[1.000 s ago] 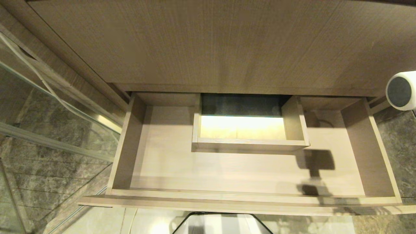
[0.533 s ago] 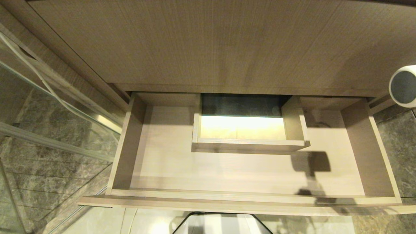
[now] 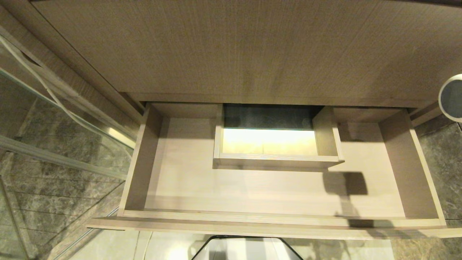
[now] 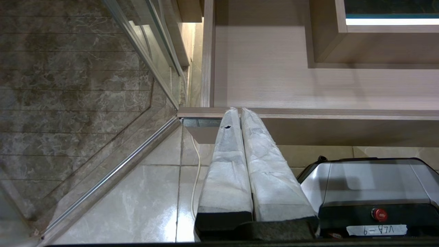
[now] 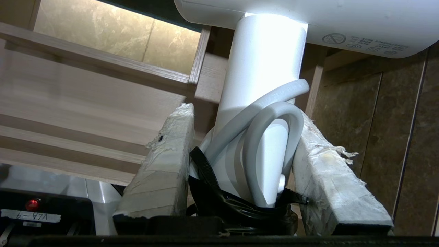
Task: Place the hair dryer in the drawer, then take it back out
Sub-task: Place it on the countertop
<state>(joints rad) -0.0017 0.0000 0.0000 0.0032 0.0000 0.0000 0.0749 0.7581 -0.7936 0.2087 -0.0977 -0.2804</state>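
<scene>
The hair dryer (image 5: 264, 85) is clamped in the right end effector (image 5: 245, 161), whose 2 padded fingers (image 5: 164, 161) press on the slim handle and the bundled cord; the handle's long axis runs straight out from the fingers, with the barrel crossing it at the far end. In the head view only the dark round end of the barrel shows at the right edge, beyond the drawer's right wall and above it. The drawer (image 3: 252, 216) stands pulled out, its boxed cut-out (image 3: 274, 159) near the back, and bare floor lies to either side and in front of it. Judged from this, the dryer is outside the drawer and is carried only by the right arm. The left end effector (image 4: 240, 116), fingers pressed together on nothing, hangs at the drawer's front left corner. Marble tiles (image 3: 54, 195) and a glass partition (image 3: 72, 119) close in the left side.
</scene>
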